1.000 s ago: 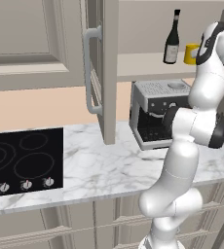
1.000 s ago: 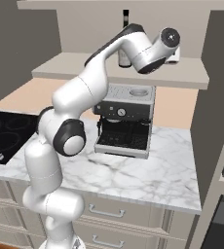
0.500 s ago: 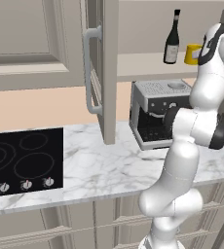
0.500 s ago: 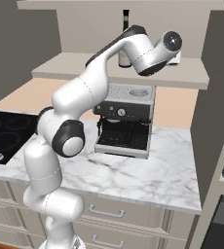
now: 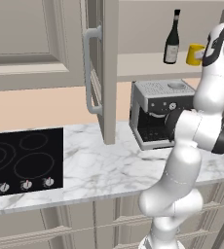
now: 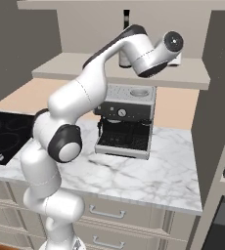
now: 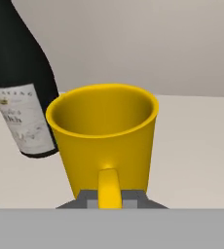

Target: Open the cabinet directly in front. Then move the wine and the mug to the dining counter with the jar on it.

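Little has moved over the last second: the arm's upper end has eased slightly back and to the right, while the wine (image 5: pixel 172 39) stands where it did, just left of the mug on the shelf of the open cabinet (image 5: pixel 104 68)

From the hand view, the gripper (image 7: pixel 109 200) has its 2 fingertips drawn together on the mug's handle, the yellow strap rising between them, so the mug looks clamped by its handle. Its base appears to rest on the shelf, though I cannot tell for certain

To do this step well:
1. Lift only enough to clear the shelf, since a handle grip lets the cup swing or tilt
2. Draw straight back toward the robot, away from the wine, which stands just beside the mug and could be tipped by a sideways swing
3. Mind the coffee machine (image 6: pixel 126 119) directly below the shelf when lowering
4. Keep the mug upright while the base heads for the island
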Tool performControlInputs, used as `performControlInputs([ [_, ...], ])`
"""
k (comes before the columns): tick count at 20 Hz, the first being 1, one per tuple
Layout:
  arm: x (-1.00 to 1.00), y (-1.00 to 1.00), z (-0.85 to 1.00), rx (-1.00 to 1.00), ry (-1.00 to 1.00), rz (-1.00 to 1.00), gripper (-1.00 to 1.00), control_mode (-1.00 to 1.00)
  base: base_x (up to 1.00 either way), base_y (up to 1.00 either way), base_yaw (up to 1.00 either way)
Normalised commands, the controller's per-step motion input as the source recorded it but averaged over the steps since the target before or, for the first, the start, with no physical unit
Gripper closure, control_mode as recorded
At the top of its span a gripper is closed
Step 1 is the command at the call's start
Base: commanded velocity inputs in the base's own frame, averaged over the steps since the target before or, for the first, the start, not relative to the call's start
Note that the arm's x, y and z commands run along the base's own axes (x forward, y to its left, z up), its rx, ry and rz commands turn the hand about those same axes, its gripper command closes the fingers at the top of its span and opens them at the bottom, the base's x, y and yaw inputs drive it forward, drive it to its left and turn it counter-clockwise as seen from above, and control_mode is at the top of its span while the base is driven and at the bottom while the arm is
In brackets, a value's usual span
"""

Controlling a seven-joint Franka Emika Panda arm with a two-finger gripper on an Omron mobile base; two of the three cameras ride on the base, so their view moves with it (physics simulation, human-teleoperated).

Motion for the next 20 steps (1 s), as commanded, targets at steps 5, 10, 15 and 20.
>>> performControlInputs([
  [5,-0.35,0.28,0.04,0.00,-0.01,0.00,1.00,-1.00,0.00,0.00,0.00],
  [10,-0.41,0.38,0.00,-0.01,-0.07,0.00,1.00,-1.00,0.00,0.00,0.00],
  [15,-0.47,0.29,0.00,-0.03,-0.11,0.00,1.00,-1.00,0.00,0.00,0.00],
  [20,-0.51,0.22,0.08,-0.01,-0.04,0.00,1.00,-1.00,0.00,0.00,0.00],
])
